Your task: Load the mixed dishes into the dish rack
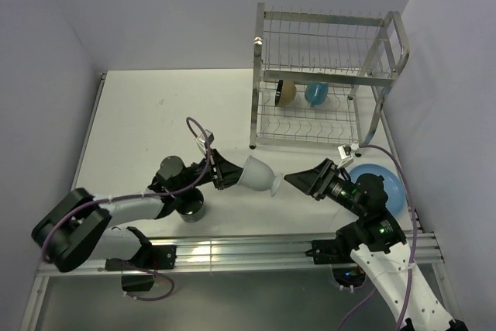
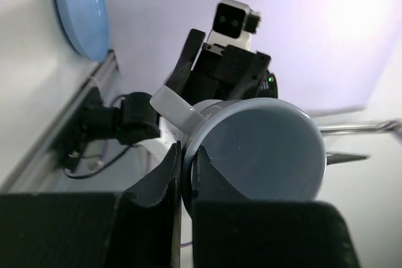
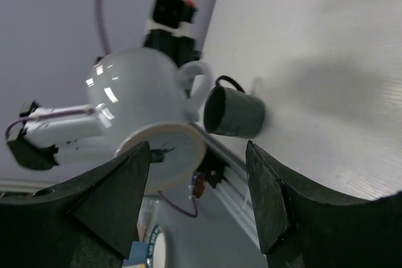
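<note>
Holding: the left gripper (image 1: 227, 172) is clenched on the rim of the white mug (image 1: 258, 174). One finger sits inside the mouth and the other outside on the wall, close by the handle.
Dark mug: the dark grey-black mug (image 1: 191, 208) stands upright on the counter (image 1: 147, 114), mouth up, nearest the arm bases and partly under the left arm.
White mug, place: it is in the air above the counter, between the two grippers and on the near side of the rack.
White mug, axis: it lies on its side with the long axis running left to right. The mouth faces the left gripper and the round foot points right, tipped slightly toward the near edge.
Right fingers: the right gripper (image 1: 293, 180) is spread wide and grasps nothing. Its tips aim at the mug's foot and are near it, and I cannot tell if they touch.
Plate: the light blue plate (image 1: 390, 185) lies on the counter under the right arm, partly hidden by it.
Rack: the dish rack (image 1: 325, 44) stands at the far right of the counter.
Lower tier: the small bowl (image 1: 287, 92) stands on edge with its tan outside showing. The light blue mug (image 1: 316, 94) is just beside it on the right.
</note>
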